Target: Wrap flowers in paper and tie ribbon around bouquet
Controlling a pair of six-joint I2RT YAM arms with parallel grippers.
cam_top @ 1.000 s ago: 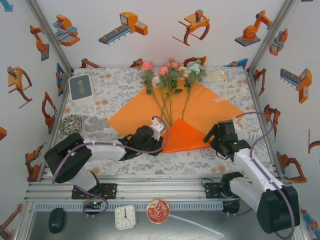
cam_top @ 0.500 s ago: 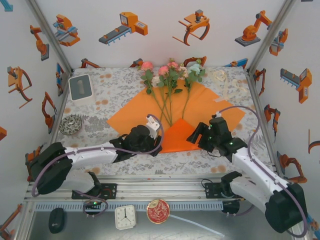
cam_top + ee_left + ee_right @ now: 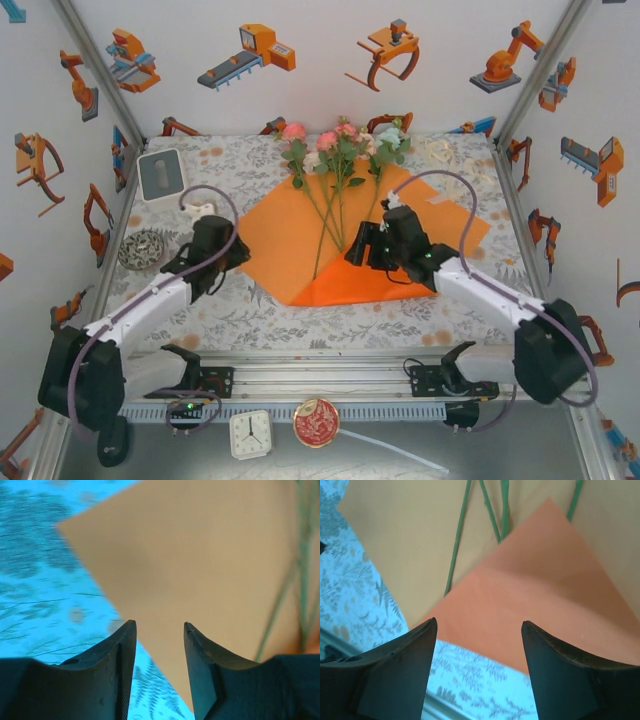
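The orange paper (image 3: 290, 225) lies flat on the flowered cloth, its near-right part folded up into a darker flap (image 3: 365, 285). The flowers (image 3: 338, 150) lie on it with their blooms at the far edge and their stems (image 3: 330, 225) running toward me. My left gripper (image 3: 232, 258) stands open at the paper's left corner; in the left wrist view its jaws (image 3: 160, 625) frame the paper's edge (image 3: 200, 555) with nothing between them. My right gripper (image 3: 358, 248) hovers open over the flap (image 3: 535, 580), beside the stems (image 3: 457, 545). A cream-white ribbon (image 3: 442, 158) lies at the back right.
A white box (image 3: 160, 175) sits at the back left and a patterned bowl (image 3: 140, 248) at the left edge. A clock (image 3: 250, 435), a red round tin (image 3: 316, 422) and a black mouse (image 3: 113, 440) lie on the shelf below the rail. Printed walls close three sides.
My left arm has swung left from the paper's near corner to its left corner. My right arm has reached forward and left over the flap, its jaws narrowing slightly. The flap lies lower and wider.
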